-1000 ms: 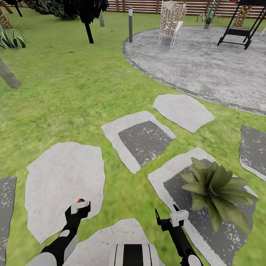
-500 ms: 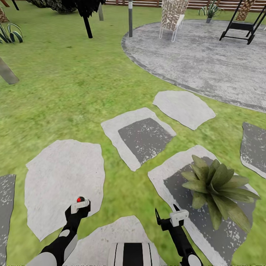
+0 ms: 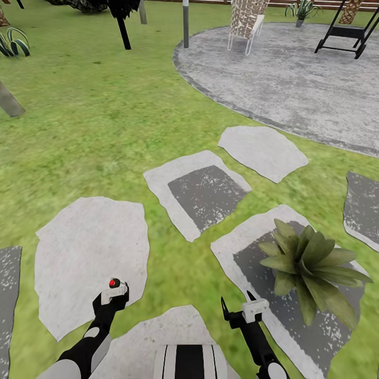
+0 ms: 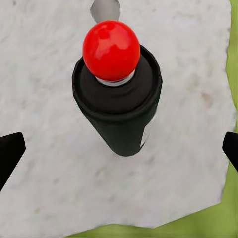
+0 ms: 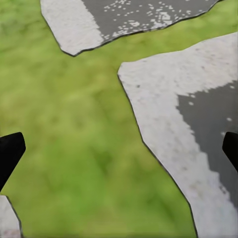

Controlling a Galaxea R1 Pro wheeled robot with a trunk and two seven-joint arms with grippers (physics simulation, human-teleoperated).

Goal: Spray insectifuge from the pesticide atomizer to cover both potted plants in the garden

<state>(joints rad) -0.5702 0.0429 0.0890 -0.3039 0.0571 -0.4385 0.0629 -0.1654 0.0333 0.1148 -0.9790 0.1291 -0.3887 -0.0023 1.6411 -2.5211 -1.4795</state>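
The pesticide atomizer point(image 4: 119, 109), a black bottle with a round red cap point(image 3: 112, 283), stands upright on a pale stepping slab point(image 3: 89, 252). My left gripper point(image 3: 111, 296) hangs over it, open. In the left wrist view the left gripper's point(image 4: 119, 148) black fingertips point(image 4: 10, 151) sit wide apart on either side of the bottle, clear of it. My right gripper point(image 3: 237, 306) is open and holds nothing above grass and slab point(image 5: 168, 124). A potted plant point(image 3: 310, 263) with broad green leaves sits on the slab to its right; the leaves hide its pot.
Several grey stepping slabs point(image 3: 197, 192) lie across the lawn. The round paved patio point(image 3: 295, 79) lies far right with a wicker chair point(image 3: 245, 21) and a black frame point(image 3: 345, 31). A post point(image 3: 185, 23) and tree trunks point(image 3: 123, 31) stand at the back.
The whole picture has slid slightly as the camera tilted. My left gripper has stayed in place in the picture, while the atomizer's red cap has come out a little further ahead of it. The right arm has not moved.
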